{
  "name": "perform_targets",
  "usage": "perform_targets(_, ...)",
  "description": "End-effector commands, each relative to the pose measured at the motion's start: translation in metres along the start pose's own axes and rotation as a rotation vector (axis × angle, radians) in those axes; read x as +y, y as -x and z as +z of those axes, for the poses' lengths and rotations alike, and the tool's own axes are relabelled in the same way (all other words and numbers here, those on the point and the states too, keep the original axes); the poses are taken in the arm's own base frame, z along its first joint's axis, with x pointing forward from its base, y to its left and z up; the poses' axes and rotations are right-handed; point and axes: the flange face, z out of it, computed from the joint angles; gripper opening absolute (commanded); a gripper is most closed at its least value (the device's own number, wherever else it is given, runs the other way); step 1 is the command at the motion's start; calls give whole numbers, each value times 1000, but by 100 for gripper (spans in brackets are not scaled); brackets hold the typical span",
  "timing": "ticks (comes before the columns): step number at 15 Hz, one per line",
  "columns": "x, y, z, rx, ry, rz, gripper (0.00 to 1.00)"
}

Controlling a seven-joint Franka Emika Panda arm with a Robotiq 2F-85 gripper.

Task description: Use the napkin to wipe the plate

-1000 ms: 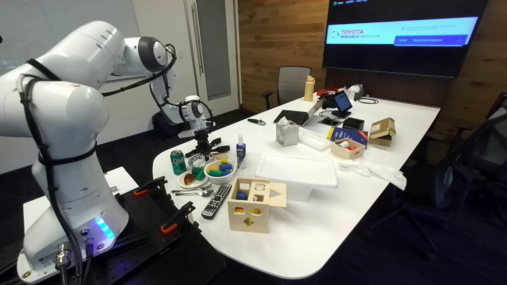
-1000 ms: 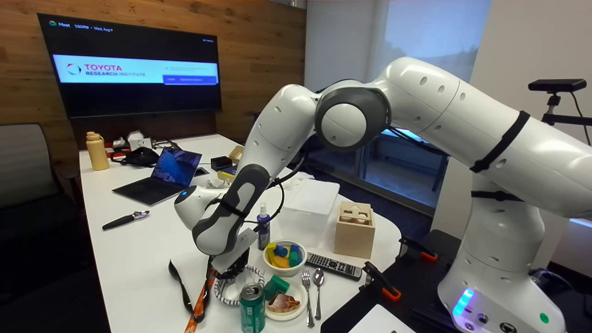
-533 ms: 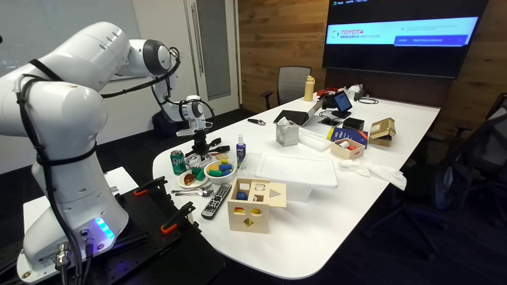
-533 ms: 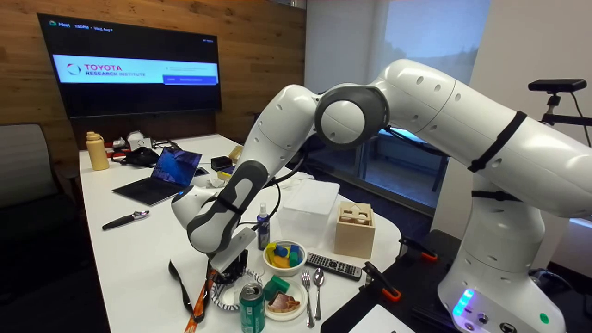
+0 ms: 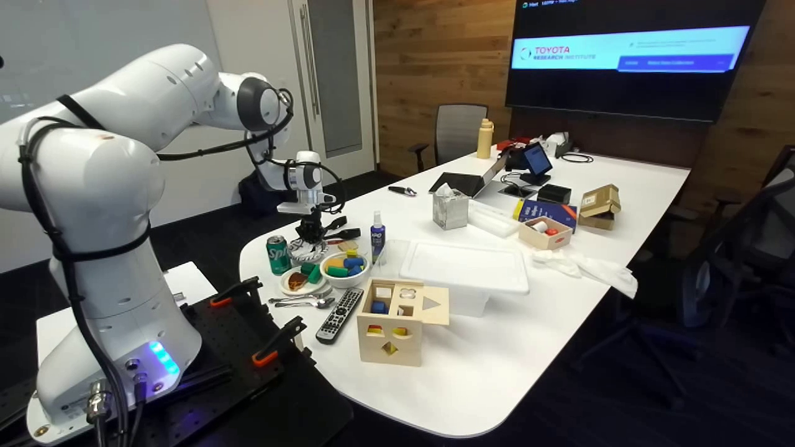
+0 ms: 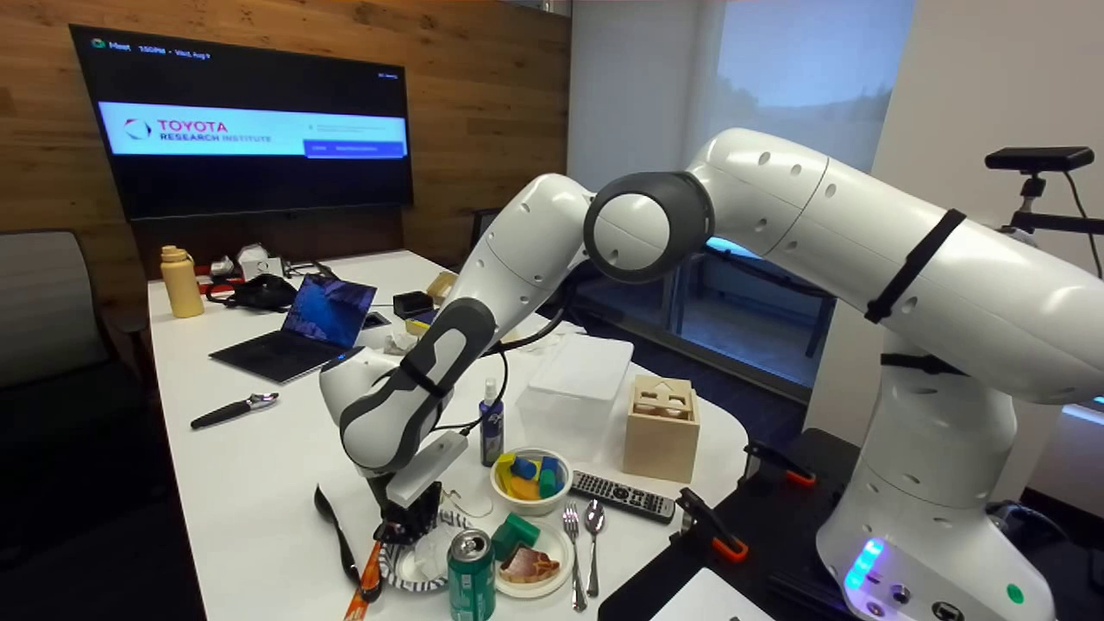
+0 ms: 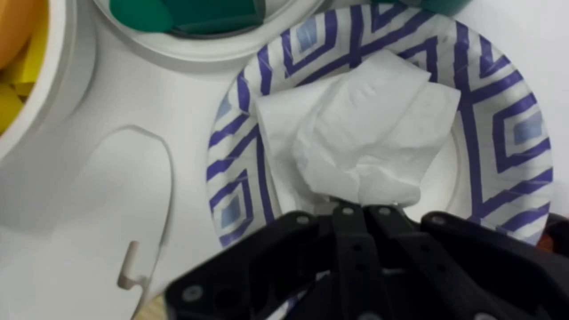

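Note:
A round whitish plate (image 7: 484,124) with a blue-purple pattern on its rim lies on the table. It shows in both exterior views (image 5: 300,253) (image 6: 393,571). A crumpled white napkin (image 7: 355,133) lies on the middle of this plate. My gripper (image 7: 365,206) is over the plate, its fingers shut on the near edge of the napkin. The fingertips are partly hidden by the napkin's fold. In both exterior views the gripper (image 5: 310,239) (image 6: 405,535) is low at the plate, pointing down. A plain white plate (image 6: 562,573) beside it holds toy food and a green block.
A green soda can (image 6: 471,573) stands close against the patterned plate. A white bowl (image 6: 565,496) of blocks, a spray bottle (image 6: 492,423) and a fork (image 6: 574,552) are near. Black tongs (image 6: 341,535) and an orange strip (image 6: 369,573) lie beside the plate.
The gripper has moved sideways, away from the bowl of blocks, still shut on the napkin. The patterned plate has slid the same way with it.

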Motion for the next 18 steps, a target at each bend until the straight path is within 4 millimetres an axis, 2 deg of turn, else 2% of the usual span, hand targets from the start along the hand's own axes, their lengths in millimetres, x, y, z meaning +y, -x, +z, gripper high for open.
perform_targets(1, -6, -11, -2, 39, -91, -42, 0)
perform_targets(11, -32, -15, -27, 206, -185, -13, 0)
perform_targets(14, -34, -14, -31, 256, -160, 15, 0)
perform_targets(18, -30, -13, -33, 259, -22, 133, 0)
